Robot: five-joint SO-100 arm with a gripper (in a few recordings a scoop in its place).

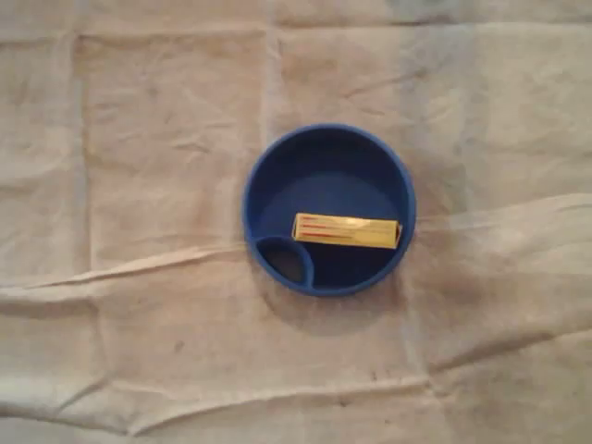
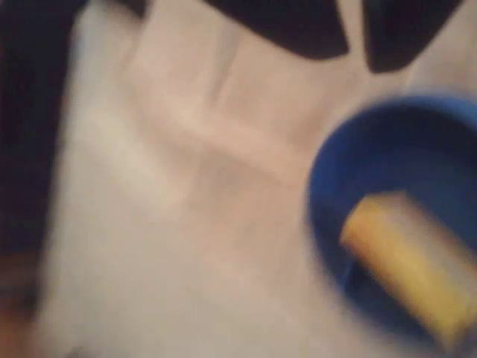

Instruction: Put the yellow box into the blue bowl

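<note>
Gripper (image 2: 357, 58), dark and blurred at the wrist view's top edge, holds nothing; how far open, I cannot tell. Box (image 1: 347, 230) lies flat in the bowl (image 1: 324, 171), apart from the gripper and lower right of it, on the cloth-covered surface (image 1: 139, 139).

The wrist view is badly blurred. A blue bowl (image 2: 326, 179) sits at the lower right, cut off by the frame edge. A yellow box (image 2: 402, 261) lies slantwise inside it. A pale, creased cloth (image 2: 186, 194) covers the tabletop. Two dark shapes at the top are probably the tool (image 2: 355, 60).
</note>
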